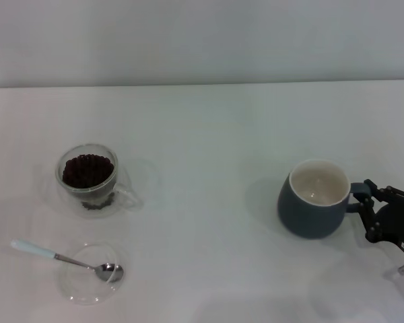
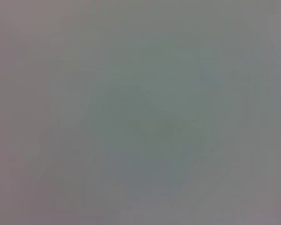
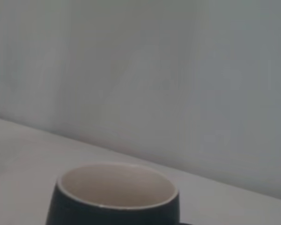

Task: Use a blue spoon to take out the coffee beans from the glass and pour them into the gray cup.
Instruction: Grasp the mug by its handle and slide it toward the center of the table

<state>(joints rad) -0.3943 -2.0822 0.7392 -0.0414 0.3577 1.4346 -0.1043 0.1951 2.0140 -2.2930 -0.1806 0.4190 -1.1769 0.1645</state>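
Honestly nothing's scooped yet: blue spoon (image 1: pixel 60 257) untouched, glass (image 1: pixel 88 177) full, right gripper (image 1: pixel 363 202) pinching the gray cup (image 1: pixel 314 199) handle.

Nothing but a flat, featureless grey-green field from edge to edge — no object, edge, or outline to be made out. Slightly warmer, pinkish-grey tone along one side and in the corners; cooler, greener grey toward the middle. Faint soft mottling across the centre, too vague to read as any surface or thing. No fingers, no arm, no tabletop line discernible — cannot tell what the lens faces or how near it lies. No spoon, mug, or beans identifiable here.
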